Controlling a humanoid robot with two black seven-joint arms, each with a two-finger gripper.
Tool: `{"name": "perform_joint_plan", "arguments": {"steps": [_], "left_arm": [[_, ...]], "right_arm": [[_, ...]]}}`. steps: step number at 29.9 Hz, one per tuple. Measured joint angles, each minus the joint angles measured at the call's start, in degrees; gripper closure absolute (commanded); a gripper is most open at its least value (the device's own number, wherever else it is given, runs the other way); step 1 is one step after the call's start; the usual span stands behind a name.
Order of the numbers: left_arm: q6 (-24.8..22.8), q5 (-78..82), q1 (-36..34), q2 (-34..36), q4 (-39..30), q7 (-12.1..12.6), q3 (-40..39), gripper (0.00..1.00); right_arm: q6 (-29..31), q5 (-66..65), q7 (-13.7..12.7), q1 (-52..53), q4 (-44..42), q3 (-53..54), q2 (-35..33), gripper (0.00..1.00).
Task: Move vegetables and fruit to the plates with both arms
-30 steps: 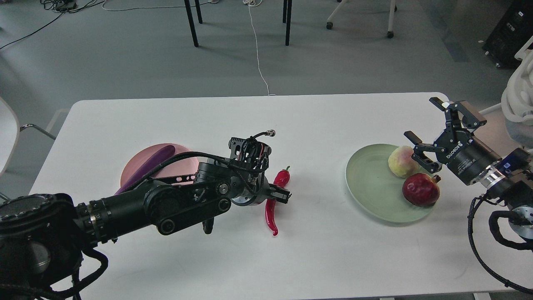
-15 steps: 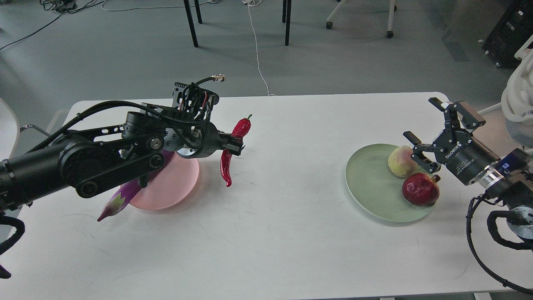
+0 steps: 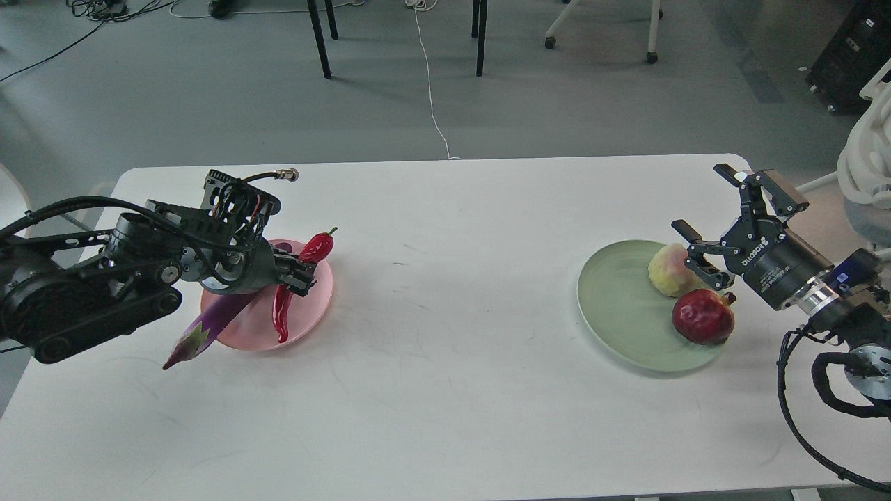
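Note:
My left gripper [image 3: 298, 271] is shut on the red chili pepper [image 3: 298, 282] and holds it over the right part of the pink plate [image 3: 310, 316]. The purple eggplant [image 3: 209, 327] lies across that plate's left side, its stem cap hanging off the front-left rim. The pale green plate [image 3: 619, 306] at the right holds the peach [image 3: 668, 270] and the dark red pomegranate [image 3: 702, 316]. My right gripper [image 3: 710, 212] is open and empty, above and just right of the peach.
The white table [image 3: 445, 390] shows its edges at the back, left and right. Chair and table legs [image 3: 320, 38] and a white cable [image 3: 431, 83] are on the floor behind. A white chair [image 3: 866, 160] stands at the far right.
My left gripper lifted the chili pepper off the table's middle, carried it left, and now has it lowered over the pink plate. The right gripper has barely moved.

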Motion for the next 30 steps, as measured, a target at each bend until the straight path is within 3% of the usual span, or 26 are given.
{"name": "perform_joint_plan", "arguments": {"steps": [2,4,12,15,19,22,27,30], "left_arm": [[0.0,0.0,0.1,0.1,0.1,-0.2,0.0,0.40],[0.0,0.0,0.2,0.2,0.1,-0.5,0.0,0.00],[0.0,-0.3,-0.9,0.6,-2.1,-1.5,-2.8,0.00],[0.0,-2.1,-0.2,-0.4,-3.6,-2.9,-9.8,0.00],[0.7,-13.1,5.6,-3.4,-4.2,-5.5,-20.1,0.00],[8.0,-25.9,11.6,-6.4,-4.2,-6.6,-26.8,0.00],[25.3,-41.0,19.2,-11.4,-3.7,-7.2,-32.5,0.00],[31.9,-45.2,21.4,-13.8,-1.7,-9.7,-34.8,0.00]], "right_arm": [[0.0,0.0,0.0,0.0,0.0,0.0,0.0,0.02],[0.0,0.0,0.0,0.0,0.0,0.0,0.0,0.02],[-0.1,0.0,0.0,0.0,0.0,0.0,0.0,0.02],[-0.2,0.0,0.0,0.6,0.0,0.2,-0.1,0.02],[-0.8,0.0,0.0,2.0,0.0,1.0,-0.2,0.02],[-3.1,0.0,0.0,4.1,-0.1,1.3,0.3,0.02],[-14.8,0.3,0.0,7.1,0.9,1.4,3.7,0.02],[-19.8,0.3,0.0,7.7,2.0,2.5,6.5,0.02]]}}
